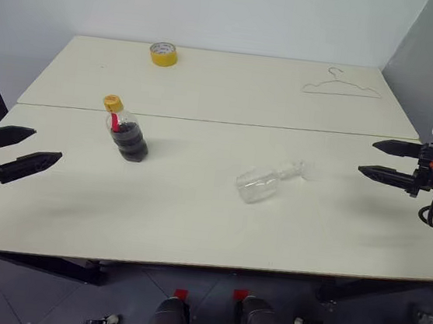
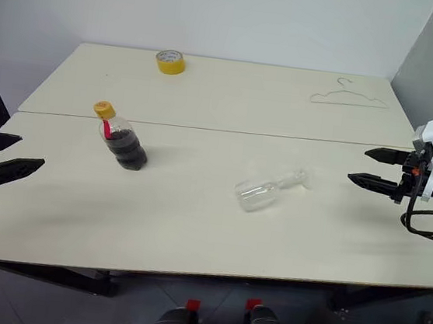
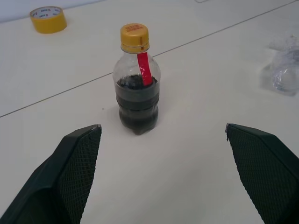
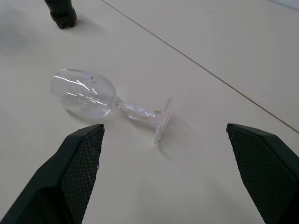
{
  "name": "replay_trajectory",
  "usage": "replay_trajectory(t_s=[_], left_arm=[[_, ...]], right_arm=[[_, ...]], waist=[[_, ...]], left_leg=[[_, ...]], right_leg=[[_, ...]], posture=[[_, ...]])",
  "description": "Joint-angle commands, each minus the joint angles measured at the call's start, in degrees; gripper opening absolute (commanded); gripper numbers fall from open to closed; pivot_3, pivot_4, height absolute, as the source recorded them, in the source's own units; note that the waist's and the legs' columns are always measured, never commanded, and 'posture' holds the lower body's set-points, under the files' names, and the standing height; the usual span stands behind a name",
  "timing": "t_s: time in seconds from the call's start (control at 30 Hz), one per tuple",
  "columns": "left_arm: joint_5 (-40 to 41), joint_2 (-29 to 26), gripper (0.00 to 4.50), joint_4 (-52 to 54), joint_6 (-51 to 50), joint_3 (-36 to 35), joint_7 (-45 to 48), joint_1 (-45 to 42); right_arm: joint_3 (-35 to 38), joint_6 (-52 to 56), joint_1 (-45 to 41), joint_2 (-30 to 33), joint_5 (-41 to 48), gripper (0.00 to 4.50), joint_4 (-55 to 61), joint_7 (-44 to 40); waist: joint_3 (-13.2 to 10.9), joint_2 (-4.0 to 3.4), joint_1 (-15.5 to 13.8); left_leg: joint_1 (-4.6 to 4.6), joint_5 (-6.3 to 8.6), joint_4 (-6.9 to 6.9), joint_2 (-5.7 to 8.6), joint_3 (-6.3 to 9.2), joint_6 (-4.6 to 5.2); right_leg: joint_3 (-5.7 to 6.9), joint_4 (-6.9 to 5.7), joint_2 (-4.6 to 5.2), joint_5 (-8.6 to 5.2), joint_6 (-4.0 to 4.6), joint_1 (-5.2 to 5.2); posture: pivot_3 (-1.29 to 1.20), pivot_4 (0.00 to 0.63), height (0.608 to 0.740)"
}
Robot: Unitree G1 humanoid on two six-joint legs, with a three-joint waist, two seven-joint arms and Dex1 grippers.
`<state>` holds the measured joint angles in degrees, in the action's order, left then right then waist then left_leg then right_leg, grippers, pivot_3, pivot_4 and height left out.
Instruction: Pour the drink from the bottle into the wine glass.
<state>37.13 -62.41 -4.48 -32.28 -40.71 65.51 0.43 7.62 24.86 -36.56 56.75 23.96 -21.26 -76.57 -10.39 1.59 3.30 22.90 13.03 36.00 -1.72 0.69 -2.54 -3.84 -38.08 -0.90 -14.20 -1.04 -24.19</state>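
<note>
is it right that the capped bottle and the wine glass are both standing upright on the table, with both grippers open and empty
Not quite. The wine glass lies on its side, as the right wrist view shows. The capped bottle does stand upright on the table, and the left gripper and right gripper are open and empty.

On the table [image 1: 193, 230], the bottle [image 1: 127, 132] stands left; the glass [image 1: 265, 182] lies right of it; tape [image 1: 164, 53] and hanger [image 1: 341, 87] far.

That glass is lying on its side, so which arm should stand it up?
Probably the right gripper: it is open and pointing at the tipped wine glass, while the left gripper faces the bottle.
</note>
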Motion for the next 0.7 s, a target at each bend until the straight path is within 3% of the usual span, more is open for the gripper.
replay_trajectory(t_s=[0.03,0.7], left_arm=[[-0.1,0.1,4.50,2.1,0.4,-1.4,-0.6,-0.3],[-0.3,1.3,4.50,1.7,0.9,-0.7,-2.3,-1.0]], right_arm=[[1.5,0.4,-0.4,0.4,1.2,4.48,2.1,-0.6],[1.2,0.8,-0.4,-0.5,1.1,4.48,2.9,-0.7]], waist=[[0.0,0.00,0.0],[0.0,0.00,0.0]], left_leg=[[0.00,0.00,0.00,0.00,0.00,0.00],[0.00,0.00,0.04,0.01,0.00,0.00]], right_leg=[[0.00,0.00,0.00,0.00,0.00,0.00],[0.00,-0.04,-0.01,0.16,-0.27,0.01]], posture=[[0.00,0.150,0.740],[0.00,0.150,0.740]])
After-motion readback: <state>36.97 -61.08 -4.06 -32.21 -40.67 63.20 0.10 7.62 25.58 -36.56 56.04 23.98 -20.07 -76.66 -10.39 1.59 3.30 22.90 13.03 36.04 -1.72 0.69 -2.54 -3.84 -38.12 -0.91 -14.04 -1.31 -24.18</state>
